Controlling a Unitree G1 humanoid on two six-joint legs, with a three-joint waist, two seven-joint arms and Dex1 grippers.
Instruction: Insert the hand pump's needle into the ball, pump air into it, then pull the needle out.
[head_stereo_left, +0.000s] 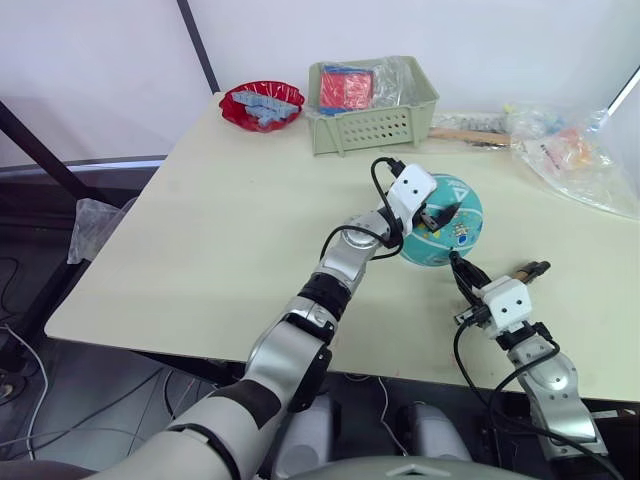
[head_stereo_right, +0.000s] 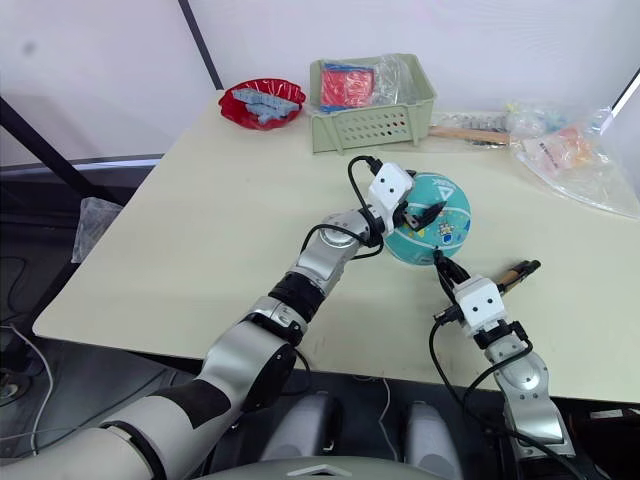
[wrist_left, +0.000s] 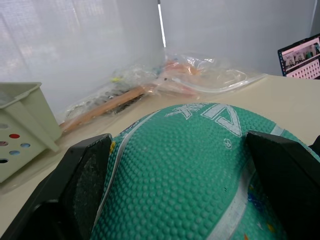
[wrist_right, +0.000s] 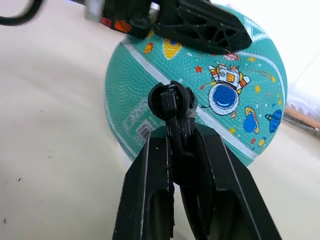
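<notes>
Red bowl (head_stereo_left: 262, 105): far left corner of the table (head_stereo_left: 200, 250).
Green basket (head_stereo_left: 372, 104): beside the bowl, at the far edge.
Left gripper (head_stereo_left: 437, 213): fingers spread across the ball's top, touching both sides.
Ball (head_stereo_left: 450, 240): teal, resting on the table right of centre.
Right gripper (wrist_right: 181, 131): near the ball, fingers clamped on the hand pump's (wrist_right: 173, 102) black end.

Pebbled matt rubber ball (wrist_left: 190, 170)
</notes>
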